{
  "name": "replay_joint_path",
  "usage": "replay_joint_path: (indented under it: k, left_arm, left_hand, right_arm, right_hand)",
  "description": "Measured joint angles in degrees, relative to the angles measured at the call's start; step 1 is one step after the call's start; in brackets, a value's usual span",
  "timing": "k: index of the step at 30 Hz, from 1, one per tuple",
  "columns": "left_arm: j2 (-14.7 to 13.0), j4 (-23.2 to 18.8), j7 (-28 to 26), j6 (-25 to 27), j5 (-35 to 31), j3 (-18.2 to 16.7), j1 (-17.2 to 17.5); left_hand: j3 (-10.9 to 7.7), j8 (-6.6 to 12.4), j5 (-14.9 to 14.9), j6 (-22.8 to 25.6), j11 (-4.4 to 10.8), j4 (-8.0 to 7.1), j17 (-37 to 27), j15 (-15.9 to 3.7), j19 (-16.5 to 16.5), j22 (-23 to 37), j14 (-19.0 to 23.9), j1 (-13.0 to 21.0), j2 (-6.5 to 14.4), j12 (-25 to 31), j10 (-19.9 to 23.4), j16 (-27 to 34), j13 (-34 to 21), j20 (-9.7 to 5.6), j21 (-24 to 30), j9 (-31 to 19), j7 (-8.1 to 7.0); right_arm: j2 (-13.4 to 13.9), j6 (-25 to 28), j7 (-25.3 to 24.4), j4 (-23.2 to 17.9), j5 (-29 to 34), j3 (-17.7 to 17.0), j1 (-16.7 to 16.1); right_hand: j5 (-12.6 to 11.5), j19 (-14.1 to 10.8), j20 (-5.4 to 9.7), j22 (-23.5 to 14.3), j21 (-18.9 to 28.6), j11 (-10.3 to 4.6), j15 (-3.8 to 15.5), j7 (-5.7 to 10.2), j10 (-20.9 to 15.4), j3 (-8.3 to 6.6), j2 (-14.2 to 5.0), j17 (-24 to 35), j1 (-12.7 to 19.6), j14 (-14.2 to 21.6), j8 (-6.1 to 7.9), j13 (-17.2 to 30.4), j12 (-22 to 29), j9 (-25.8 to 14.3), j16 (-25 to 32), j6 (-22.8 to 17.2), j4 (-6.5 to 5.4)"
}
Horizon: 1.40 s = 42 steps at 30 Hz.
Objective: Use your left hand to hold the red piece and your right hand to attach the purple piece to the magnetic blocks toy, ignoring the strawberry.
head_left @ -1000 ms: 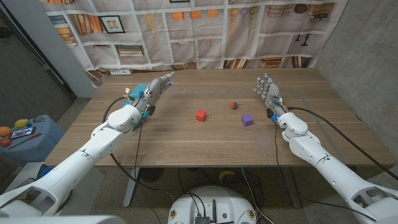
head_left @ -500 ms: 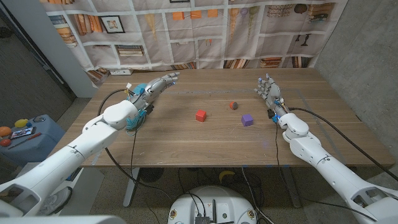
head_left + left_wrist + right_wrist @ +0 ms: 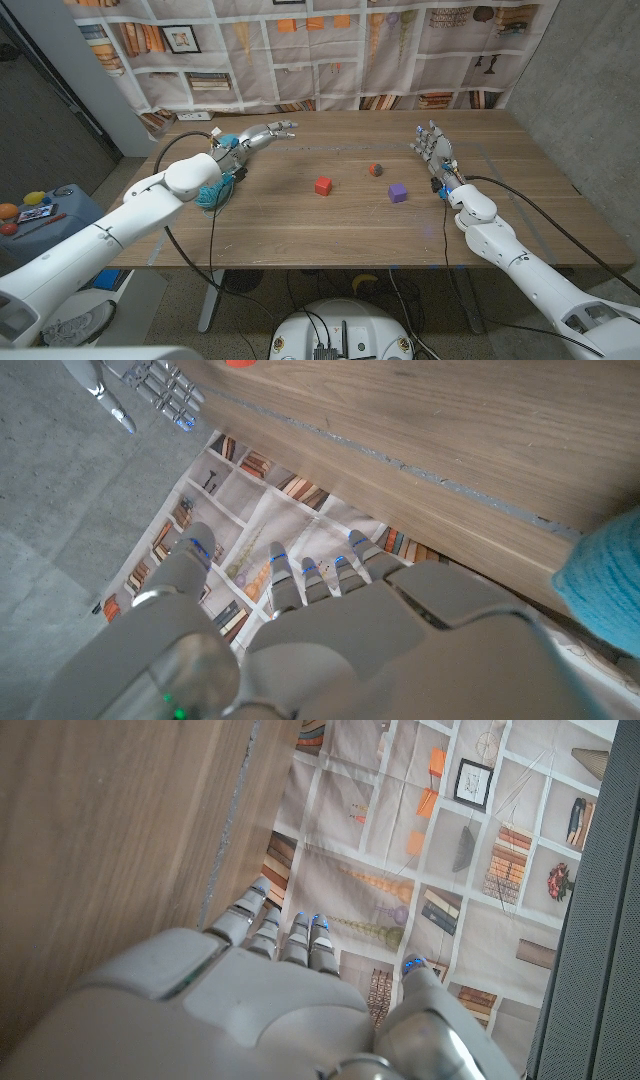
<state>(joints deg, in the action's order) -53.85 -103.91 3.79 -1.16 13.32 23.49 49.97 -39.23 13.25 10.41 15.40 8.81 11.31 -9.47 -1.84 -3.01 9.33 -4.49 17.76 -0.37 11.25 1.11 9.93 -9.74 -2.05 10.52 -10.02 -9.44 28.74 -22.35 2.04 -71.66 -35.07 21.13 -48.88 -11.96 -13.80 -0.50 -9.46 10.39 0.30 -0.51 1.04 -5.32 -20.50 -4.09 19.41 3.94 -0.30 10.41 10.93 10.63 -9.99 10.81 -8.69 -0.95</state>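
Left hand (image 3: 258, 136) hangs over the far left part of the wooden table (image 3: 300, 225), fingers (image 3: 281, 127) stretched out and slightly apart, pointing toward the table's middle, holding nothing. In the left wrist view the left hand (image 3: 320, 620) shows the same loose spread, nothing between the fingers (image 3: 285, 575), a printed bookshelf backdrop (image 3: 250, 520) past the fingertips. Red piece (image 3: 323, 185) sits on the table beyond those fingertips, nearer the robot and toward the right hand, well apart, untouched. Right hand (image 3: 435, 150) at the far right part of the table, fingers (image 3: 428, 133) extended and a little apart, pointing toward the far edge, holding nothing; it does not touch the wood. In the right wrist view the right hand (image 3: 270, 990) has its fingers (image 3: 300, 935) straight, side by side, thumb set off, nothing held. Purple piece (image 3: 397, 192) lies beside the right hand on its inner side, near its wrist, not touching. Strawberry (image 3: 375, 169) is between the two pieces, farther back, closer to the purple one. Pieces well apart from each other.
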Motion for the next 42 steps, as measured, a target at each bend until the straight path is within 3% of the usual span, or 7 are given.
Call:
replay_joint_path:
  k: [7,21,42]
  left_arm:
    - [-2.1,-4.0,0.6,4.4,-5.0,1.4,-1.1]
    - [-4.3,-10.6,4.7,12.7,-15.4,5.4,-4.9]
    - [-3.2,-15.2,16.0,21.1,-32.2,13.2,-13.3]
  left_hand:
    - [-0.25,0.56,0.0,2.1,0.51,-0.21,0.0,-0.09,0.0,0.0,0.5,2.2,-1.0,0.0,0.5,0.0,0.0,0.0,0.0,0.0,-0.08]
    - [-0.64,0.27,0.0,1.8,0.5,-0.16,0.0,-0.09,0.0,0.0,0.5,4.4,-2.1,-0.2,0.5,0.0,0.0,0.0,0.0,0.0,-0.4]
    - [-1.51,-0.57,0.0,1.1,-0.15,-0.22,0.0,-0.14,2.1,0.0,-1.4,9.5,-3.9,-0.9,-1.6,0.0,0.0,0.4,-0.3,-0.3,-0.7]
  right_arm:
    - [-0.1,-0.3,0.2,0.2,0.0,0.0,0.1]
    - [-0.4,-0.6,0.9,1.2,-0.2,0.1,0.6]
    - [-1.2,-1.7,1.6,3.2,-0.9,-0.1,0.7]
  right_hand:
    - [0.0,0.0,0.0,0.0,0.0,0.0,0.0,0.0,0.0,-0.16,0.0,-0.2,0.0,0.0,0.0,0.0,0.0,0.0,0.0,0.0,0.16]
    - [0.0,-0.2,0.21,0.0,0.0,0.0,0.0,0.0,0.0,-0.31,0.0,-0.6,0.0,0.0,0.0,0.0,0.0,0.0,0.0,0.0,0.31]
    - [0.0,-0.2,0.21,0.0,0.0,0.0,0.0,0.0,0.0,-0.31,-0.01,-1.1,0.0,0.0,0.0,0.0,0.0,0.0,0.2,0.0,0.31]
